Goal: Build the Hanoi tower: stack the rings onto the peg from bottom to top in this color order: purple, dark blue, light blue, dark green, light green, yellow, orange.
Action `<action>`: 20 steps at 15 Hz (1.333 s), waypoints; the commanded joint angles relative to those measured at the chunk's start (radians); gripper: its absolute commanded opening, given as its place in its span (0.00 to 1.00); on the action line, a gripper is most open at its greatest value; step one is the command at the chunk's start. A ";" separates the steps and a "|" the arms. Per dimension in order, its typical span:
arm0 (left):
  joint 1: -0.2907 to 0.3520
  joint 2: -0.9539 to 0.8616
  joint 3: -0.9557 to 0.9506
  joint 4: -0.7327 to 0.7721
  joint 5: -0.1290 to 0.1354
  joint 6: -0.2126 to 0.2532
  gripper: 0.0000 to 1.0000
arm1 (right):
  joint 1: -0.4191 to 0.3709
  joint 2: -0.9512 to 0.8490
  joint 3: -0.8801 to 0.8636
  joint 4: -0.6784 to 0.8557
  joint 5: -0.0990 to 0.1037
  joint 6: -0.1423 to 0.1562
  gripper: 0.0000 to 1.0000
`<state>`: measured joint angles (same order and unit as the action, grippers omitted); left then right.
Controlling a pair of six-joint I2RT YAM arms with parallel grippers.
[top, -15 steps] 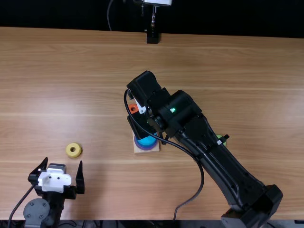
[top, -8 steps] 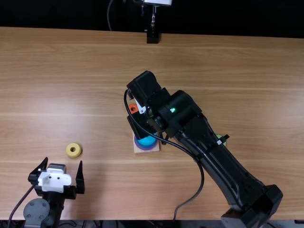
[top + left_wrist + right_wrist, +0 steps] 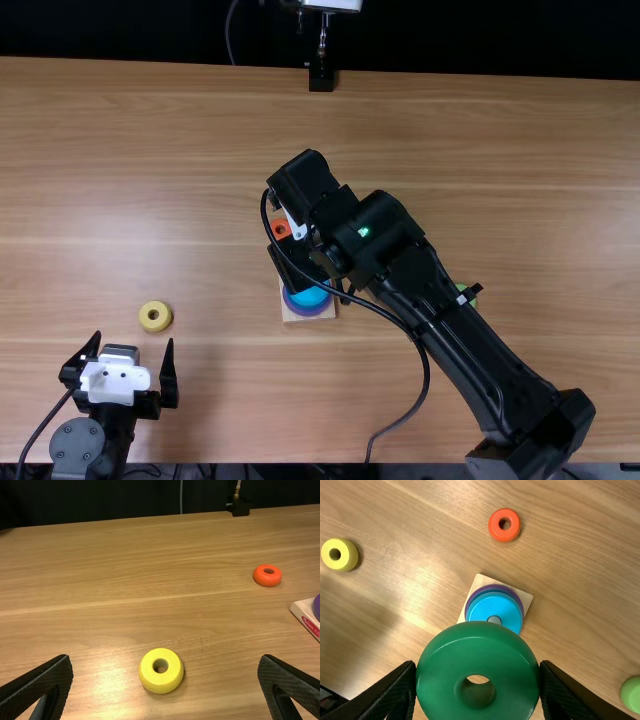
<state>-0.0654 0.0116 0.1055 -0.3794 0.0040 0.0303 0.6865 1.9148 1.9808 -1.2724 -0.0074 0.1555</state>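
Dark green was the ring (image 3: 477,652) in the right gripper (image 3: 295,265), pinched at its sides between the two black fingers, its hole facing the right wrist camera. In that view it partly hid the square wooden base (image 3: 525,597) and the near side of the light blue ring (image 3: 482,612); how high it hung over them could not be told. The top of the peg (image 3: 494,620) showed in the light blue ring's hole, with no ring yet above that one. Beneath it lay the purple ring (image 3: 520,602), its rim wider all round where it showed; whether the dark blue ring sat between them was hard to tell.

The left gripper (image 3: 134,338) was empty, its fingers spread wide apart, near the table's near edge. The yellow ring (image 3: 155,312) lay flat on the table (image 3: 200,150) just beyond its fingertips, well apart from the base and to the left of it. The orange ring (image 3: 267,576) lay flat too, near the base on its far side, partly covered by the right arm (image 3: 430,290) in the top view. To the right of the base, the light green ring (image 3: 632,696) rested on the table, partly hidden behind that arm from above.
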 commanded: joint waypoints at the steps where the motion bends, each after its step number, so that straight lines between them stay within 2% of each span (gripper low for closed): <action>1: -0.002 -0.012 -0.105 -0.084 -0.004 0.014 1.00 | -0.007 0.018 -0.030 -0.010 0.004 -0.003 0.00; 20: -0.002 -0.012 -0.105 -0.084 -0.004 0.014 1.00 | -0.047 0.009 -0.034 -0.014 0.006 -0.003 0.00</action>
<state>-0.0654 0.0120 0.1059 -0.3790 0.0040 0.0303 0.6453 1.9148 1.9553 -1.2858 -0.0078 0.1558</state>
